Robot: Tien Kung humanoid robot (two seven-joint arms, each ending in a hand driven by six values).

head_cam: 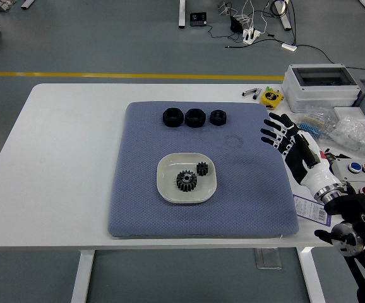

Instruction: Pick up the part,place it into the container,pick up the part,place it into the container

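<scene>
both gears in the dish; right hand empty

right hand [288,144] hovers at the mat's [144,202] edge, fingers [272,134] spread; large gear [185,181] and small gear [202,168] lie in the white dish [168,189]; best pull clear without snagging the mat.

A white table [62,158] stands on a grey floor [107,38] crossed by a yellow line [107,75].

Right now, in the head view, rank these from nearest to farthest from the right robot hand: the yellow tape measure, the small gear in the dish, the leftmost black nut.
Measured from the right robot hand at the mat's right edge:
1. Yellow tape measure, just behind the hand, off the mat.
2. Small gear, in the white dish, to the hand's left.
3. Leftmost black nut, at the mat's back.
</scene>
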